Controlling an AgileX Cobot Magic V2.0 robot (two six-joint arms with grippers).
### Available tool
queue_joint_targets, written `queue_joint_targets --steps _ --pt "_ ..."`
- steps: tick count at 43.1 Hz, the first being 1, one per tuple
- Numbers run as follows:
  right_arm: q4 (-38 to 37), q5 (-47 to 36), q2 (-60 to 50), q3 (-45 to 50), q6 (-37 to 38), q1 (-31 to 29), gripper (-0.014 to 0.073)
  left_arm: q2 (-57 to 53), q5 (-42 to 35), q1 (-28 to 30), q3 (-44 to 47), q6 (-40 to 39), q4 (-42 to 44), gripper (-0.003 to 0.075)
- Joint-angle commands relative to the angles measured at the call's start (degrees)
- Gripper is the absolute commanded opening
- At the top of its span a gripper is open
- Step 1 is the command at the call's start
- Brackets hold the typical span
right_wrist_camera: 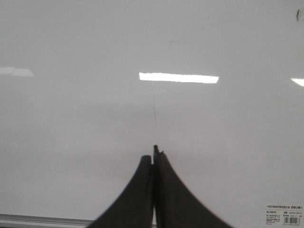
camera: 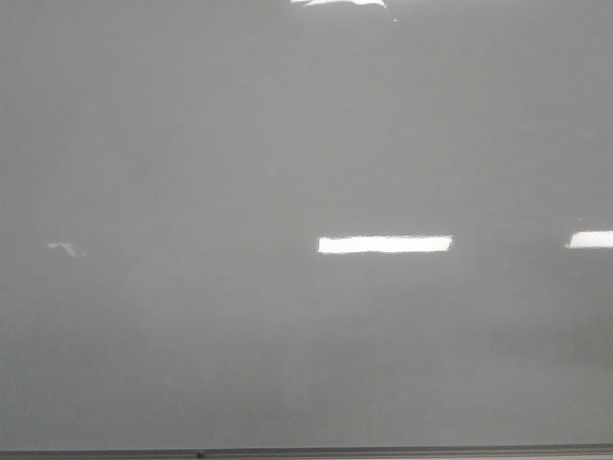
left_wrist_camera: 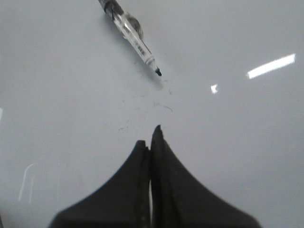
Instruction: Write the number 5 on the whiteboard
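Note:
The whiteboard (camera: 287, 335) is a glossy pale grey board that fills the front view, with a thin metal edge strip along its near side. No drawn number 5 shows in any view. In the left wrist view a clear-bodied black marker (left_wrist_camera: 130, 31) lies on the whiteboard (left_wrist_camera: 71, 95), uncapped, its tip toward my left gripper (left_wrist_camera: 151, 137). That gripper is shut and empty, a short way from the marker tip. A few faint dark smudges (left_wrist_camera: 164, 105) lie between them. My right gripper (right_wrist_camera: 153, 154) is shut and empty above the whiteboard (right_wrist_camera: 71, 142). Neither gripper shows in the front view.
Bright rectangular light reflections (camera: 383, 244) lie on the board. The metal edge strip (right_wrist_camera: 42, 219) shows beside my right gripper. A small printed label (right_wrist_camera: 284, 214) sits at the board's corner in the right wrist view.

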Motion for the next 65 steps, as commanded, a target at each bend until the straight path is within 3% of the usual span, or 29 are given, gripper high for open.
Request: queue_joint_targets --steps 1,4,7,10,20,32,35,37,42,46,48,55,65 --pt "0.00 -6.11 -1.10 -0.81 -0.27 -0.25 -0.0062 -0.75 -8.85 0.05 0.25 -1.44 -5.43 -0.0020" --pt "0.00 -7.78 -1.10 -1.31 -0.27 -0.25 -0.0062 -0.75 -13.64 0.18 0.25 -1.44 -7.75 -0.0020" --pt "0.00 -7.01 -1.10 -3.43 -0.27 -0.25 -0.0062 -0.75 -17.90 0.18 -0.49 -2.85 -15.88 -0.0020" --pt "0.00 -3.98 -0.98 -7.21 -0.27 -0.25 -0.0062 -0.63 -15.75 0.18 -3.51 -3.02 -22.45 -0.0020" --pt "0.00 7.97 6.72 -24.53 -0.27 -0.25 -0.0062 7.89 0.99 0.18 -18.77 -2.44 -16.16 -0.0020" --pt "0.00 8.63 18.29 -32.25 -0.27 -0.25 -0.0054 19.46 1.93 0.18 -24.34 -2.44 -16.00 -0.0013" --pt "0.00 8.70 18.35 -32.25 -0.27 -0.25 0.0006 19.33 1.93 0.18 -24.34 -2.44 -16.00 0.0056" --pt "0.00 8.70 18.30 -32.25 -0.27 -0.25 0.0090 19.33 1.93 0.18 -24.34 -2.44 -16.00 0.0141" --pt "0.00 8.96 18.30 -32.25 -0.27 -0.25 0.0414 19.33 1.61 0.18 -24.10 -2.44 -16.58 0.0469" --pt "0.00 8.90 18.30 -32.25 -0.27 -0.25 0.0617 19.33 1.74 0.18 -24.10 -2.44 -16.69 0.0643" --pt "0.00 8.90 18.30 -32.25 -0.27 -0.25 0.0666 19.33 1.74 0.18 -24.10 -2.44 -16.69 0.0671" --pt "0.00 8.90 18.30 -32.25 -0.27 -0.25 0.0640 20.63 1.74 0.18 -24.10 -2.44 -20.43 0.0673" --pt "0.00 8.11 18.30 -32.25 -0.27 -0.25 0.0640 39.53 1.09 0.18 -29.62 -2.44 -30.17 0.0673"
